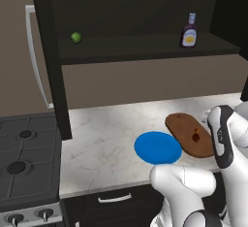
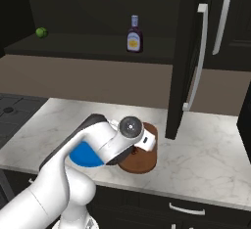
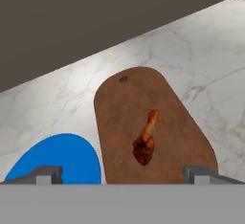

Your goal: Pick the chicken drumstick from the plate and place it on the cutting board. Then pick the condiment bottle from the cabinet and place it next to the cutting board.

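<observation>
1. In the hand view the gripper [image 3: 122, 174] stands wide open with nothing between its jaws; its two grey fingertips [image 3: 44, 174] rise at the lower left and lower right of the frame.

2. Between and just above those tips lies the chicken drumstick [image 3: 145, 143], on the cutting board [image 3: 124, 113], apart from both tips. Its dark meaty end points to the bottom of the frame and its paler bone end to the top. The first half of the task looks done.

3. The board fills the middle of the hand view. The plate [image 3: 57, 158] sits at the lower left, just beside the board, and is bare.

4. On the marble counter [image 1: 106, 134], in the left base view, the board and plate lie at lower right, partly behind the white arm.

5. The condiment bottle [image 1: 189, 31] stands upright on the shelf of the cabinet [image 1: 145, 8], at the upper right of the left base view and upper centre of the right base view. A green fruit [image 1: 76, 38] sits well apart, towards the shelf's left end.

6. The bottle is probably light, rigid and smooth, so it may slip or tip. I would take it around the broad labelled body, below the narrow neck, jaws level, and keep it upright.
</observation>
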